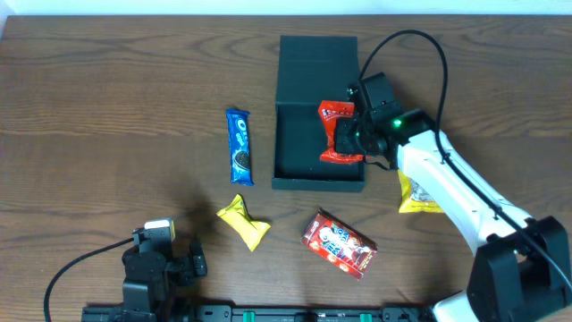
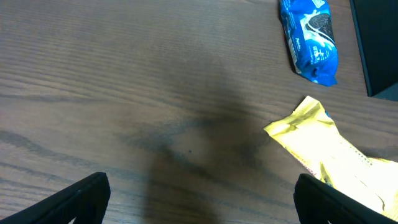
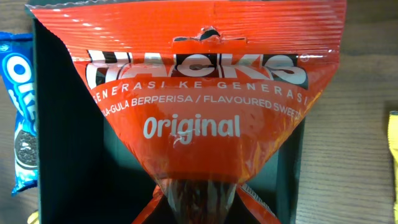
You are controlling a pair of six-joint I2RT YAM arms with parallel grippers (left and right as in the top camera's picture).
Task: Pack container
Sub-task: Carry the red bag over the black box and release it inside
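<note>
- The right fingers [image 1: 353, 134] are closed on a red Hacks packet [image 3: 199, 124]. They pinch it so the foil gathers to a narrow waist at the near edge of the right wrist view, and the dark fingertips show on either side of it there.
- That packet, printed "Original", hangs over the open container [image 1: 299, 143], close to its right-hand wall. I cannot tell whether it touches the floor of the box.
- The container stands on the counter [image 1: 107, 107], about mid-width and toward the far side. Its flap lid lies open flat behind it, and its inside is dark.
- The white right arm [image 1: 456, 192] reaches in on a slant from the near right corner. It passes over a flat yellow packet [image 1: 416, 195], which lies just beside the container's near right corner.
- A blue Oreo packet [image 1: 239, 146] lies lengthwise to the left of the container, near it but apart.
- Nearer the robot, a twisted yellow packet [image 1: 243, 221] sits off the container's near left corner. A red-and-white packet [image 1: 339, 242] lies tilted in front of the box, apart from it.
- The left fingers [image 1: 189, 265] sit low by the near left edge, spread wide with only bare wood between them and nothing in their grasp. From the left wrist view, the twisted yellow packet lies ahead to the right and the Oreo packet beyond it.
</note>
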